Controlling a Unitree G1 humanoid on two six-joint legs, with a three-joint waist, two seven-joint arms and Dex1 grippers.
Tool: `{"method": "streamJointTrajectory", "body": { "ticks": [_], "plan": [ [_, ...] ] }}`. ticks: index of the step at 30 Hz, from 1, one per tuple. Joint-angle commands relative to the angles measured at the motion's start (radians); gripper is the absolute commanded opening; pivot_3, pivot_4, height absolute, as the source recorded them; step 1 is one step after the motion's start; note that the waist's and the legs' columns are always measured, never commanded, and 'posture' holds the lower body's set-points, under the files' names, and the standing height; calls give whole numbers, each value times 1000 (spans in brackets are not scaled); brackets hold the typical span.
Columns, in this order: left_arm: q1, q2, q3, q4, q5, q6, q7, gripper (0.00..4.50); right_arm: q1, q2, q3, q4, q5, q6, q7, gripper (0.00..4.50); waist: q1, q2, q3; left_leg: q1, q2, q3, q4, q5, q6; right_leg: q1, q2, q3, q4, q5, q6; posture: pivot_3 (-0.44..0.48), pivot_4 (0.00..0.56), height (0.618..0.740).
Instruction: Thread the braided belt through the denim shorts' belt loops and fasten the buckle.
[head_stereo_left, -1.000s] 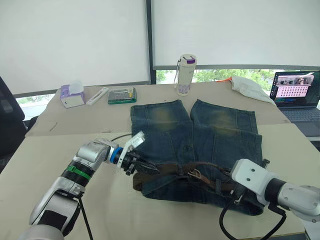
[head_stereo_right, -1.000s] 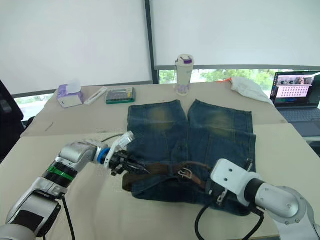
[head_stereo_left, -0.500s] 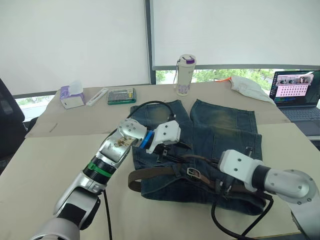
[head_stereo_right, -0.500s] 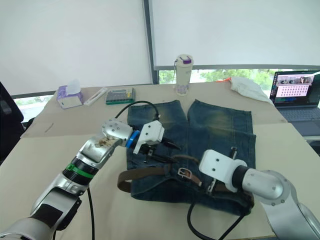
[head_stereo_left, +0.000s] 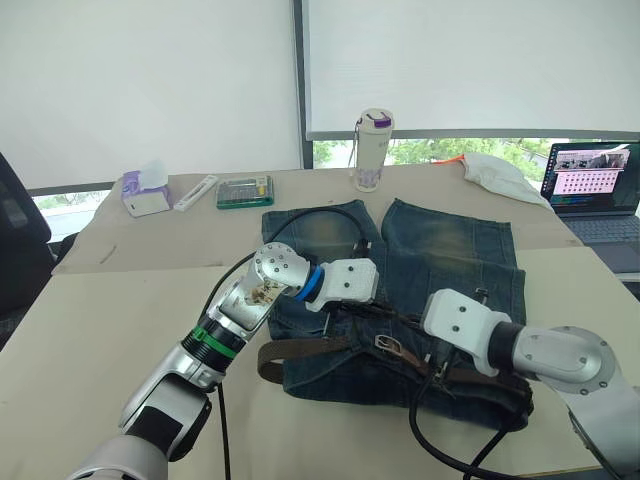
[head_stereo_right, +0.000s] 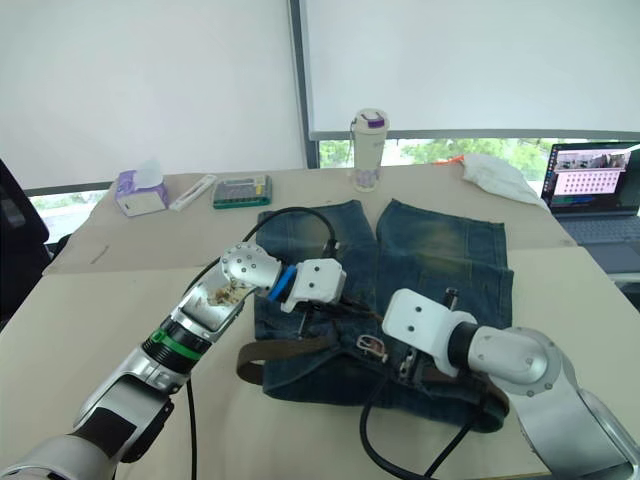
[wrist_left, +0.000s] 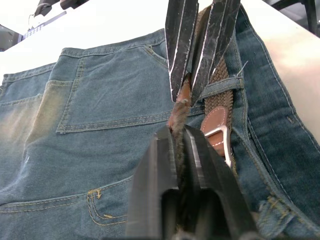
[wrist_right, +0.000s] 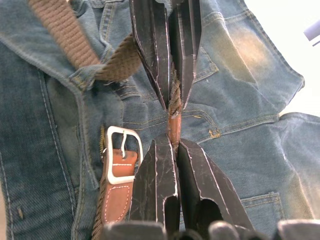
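Observation:
The denim shorts (head_stereo_left: 440, 250) lie flat on the table, waistband toward me. The braided belt (head_stereo_left: 310, 348) runs along the waistband, its left side bent round in a loop past the shorts. The silver buckle (wrist_right: 120, 155) rests near the middle of the waistband, beside a belt loop (wrist_left: 220, 87) with the strap through it. My left gripper (wrist_left: 178, 131) is shut on a raised stretch of the belt over the shorts. My right gripper (wrist_right: 174, 142) is shut on the same stretch, tip to tip with the left.
At the back of the table stand a tissue box (head_stereo_left: 143, 192), a green case of small tool bits and a tumbler (head_stereo_left: 371, 150). A white cloth (head_stereo_left: 500, 175) and a laptop (head_stereo_left: 595, 190) are at the back right. A black cable (head_stereo_left: 320, 212) arches over the shorts.
My left gripper left the belt's left side and moved right over the shorts to meet the right gripper. The right arm shifted left. The belt's left side now bends round in a loop.

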Motion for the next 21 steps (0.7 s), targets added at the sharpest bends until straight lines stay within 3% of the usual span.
{"method": "streamJointTrajectory", "body": {
  "ticks": [1, 4, 15, 21],
  "plan": [
    [-7, 17, 29, 21, 16, -40, 21, 0, -20, 39, -48, -74, 91, 73, 0, 758, 0, 0, 0, 0, 0, 0, 0, 0, 0, 0, 0, 0, 0, 0, 0, 0, 150, 740],
    [34, 50, 61, 25, 21, -51, 48, 0, 17, 62, -33, -62, 56, 122, -80, 1701, -3, 0, 0, 0, 0, 0, 0, 0, 0, 0, 0, 0, 1, 0, 0, 0, 150, 740],
    [176, 109, 58, -48, 56, -56, 97, 0, 166, 59, 107, -19, 20, 114, -189, 1701, -3, 1, -1, 0, 0, -1, 0, 0, 0, -1, 0, 0, 1, 0, 0, 0, 150, 740],
    [196, 110, 58, -56, 64, -54, 97, 0, 196, 33, 111, 21, -6, 69, -207, 1701, -3, 1, -1, 1, 0, -1, 0, 0, 0, 0, 0, -1, 1, 0, 0, 0, 150, 740]
  ]
}}
